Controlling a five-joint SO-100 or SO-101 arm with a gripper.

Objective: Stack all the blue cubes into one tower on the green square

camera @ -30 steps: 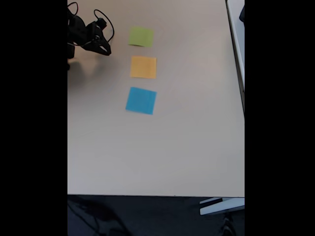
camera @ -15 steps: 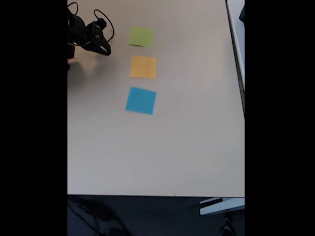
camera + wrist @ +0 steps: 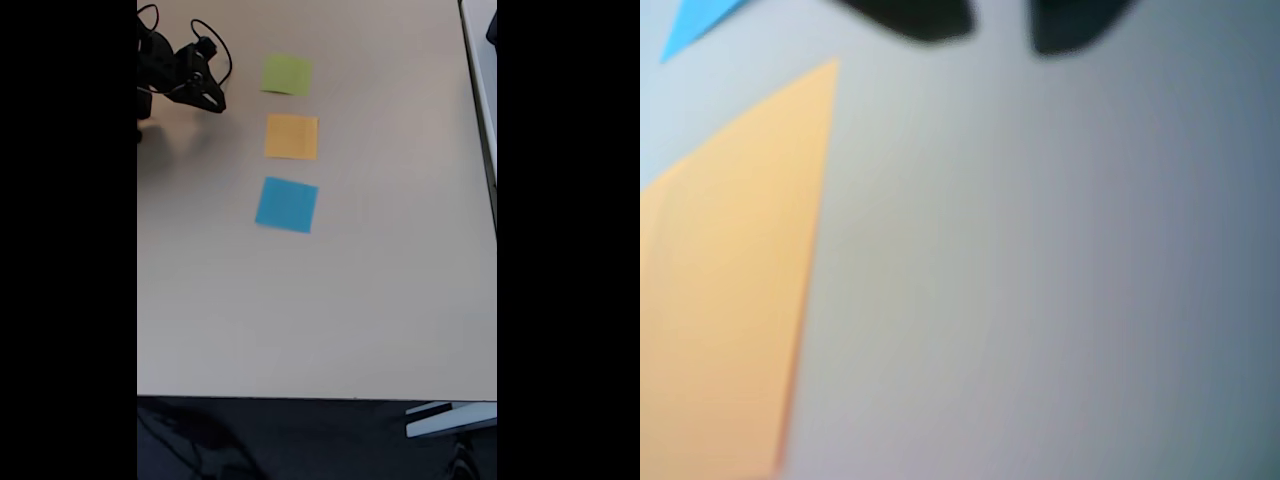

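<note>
Where squares lie, orange square between green square, light-blue square

3 paper squares in a column on the table, arm at the far left corner.

In the fixed view, the green square lies farthest, the orange square just before it, the light-blue square nearest; the gripper sits left of the green square, apart, over the table.

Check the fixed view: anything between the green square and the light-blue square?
Yes. In the fixed view the orange square lies between the green square and the light-blue square, the three in one column with bare table between them.
</note>
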